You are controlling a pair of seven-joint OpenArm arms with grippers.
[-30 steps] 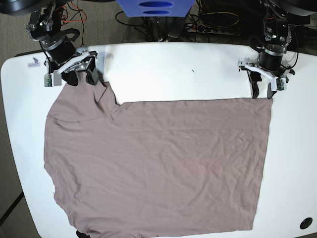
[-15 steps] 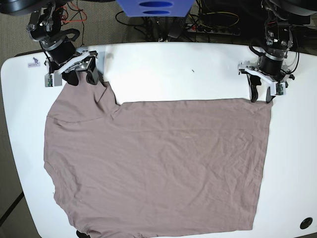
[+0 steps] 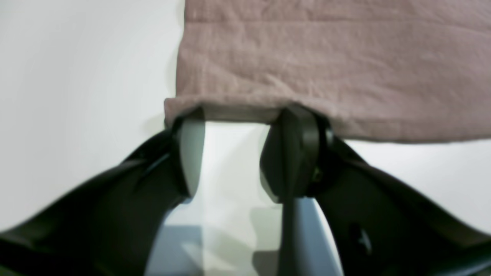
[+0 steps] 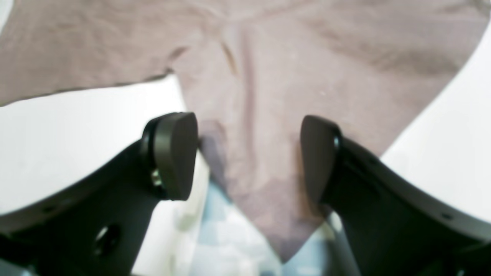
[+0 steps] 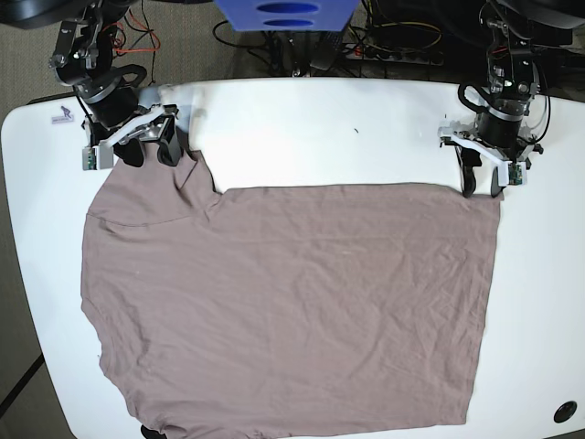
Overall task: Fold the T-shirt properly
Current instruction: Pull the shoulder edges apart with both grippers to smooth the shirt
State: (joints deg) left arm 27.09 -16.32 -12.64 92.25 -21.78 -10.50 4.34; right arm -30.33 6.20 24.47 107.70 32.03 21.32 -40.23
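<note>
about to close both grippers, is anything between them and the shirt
Nothing visible. The left gripper sits open at the T-shirt hem corner, and the right gripper straddles the sleeve tip; only bare white table lies around them.

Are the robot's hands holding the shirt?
No. Both hands are open: the left hand at the T-shirt corner, the right hand around its sleeve.

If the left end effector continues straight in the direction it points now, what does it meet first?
Most likely the hem corner of the T-shirt: the left end effector has open jaws already at that edge, apparently touching it.
</note>
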